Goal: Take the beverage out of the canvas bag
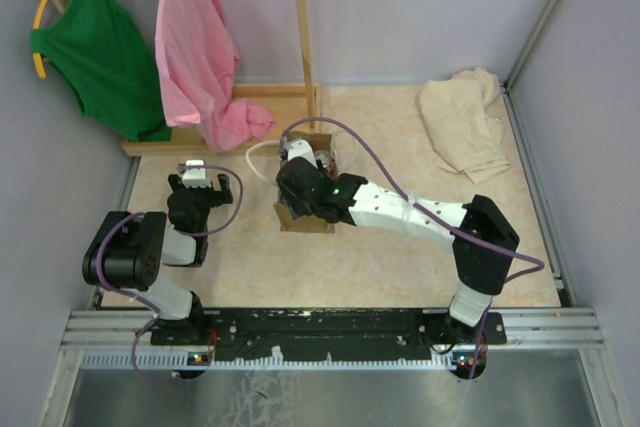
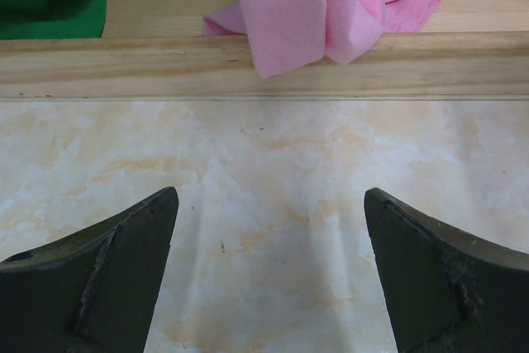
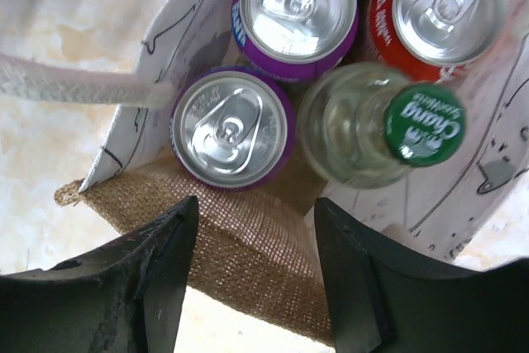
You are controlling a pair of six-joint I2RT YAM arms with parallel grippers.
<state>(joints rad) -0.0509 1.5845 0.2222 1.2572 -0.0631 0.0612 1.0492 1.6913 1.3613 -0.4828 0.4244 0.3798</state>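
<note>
The canvas bag (image 1: 300, 217) stands at the table's middle, tan burlap outside (image 3: 248, 245), white printed lining inside, with a white rope handle (image 3: 74, 88). In the right wrist view it holds two purple cans (image 3: 230, 128) (image 3: 293, 10), a red can (image 3: 442, 10) and a clear glass bottle with a green cap (image 3: 376, 126). My right gripper (image 3: 256, 245) is open right above the bag's near burlap wall, empty, just short of the near purple can. My left gripper (image 2: 269, 229) is open and empty over bare table to the bag's left (image 1: 195, 182).
A wooden rack base (image 2: 264, 64) runs along the back with a pink cloth (image 1: 205, 57) and a green cloth (image 1: 95, 42) hanging over it. A cream-beige cloth heap (image 1: 465, 122) lies at the back right. Walls close in both sides.
</note>
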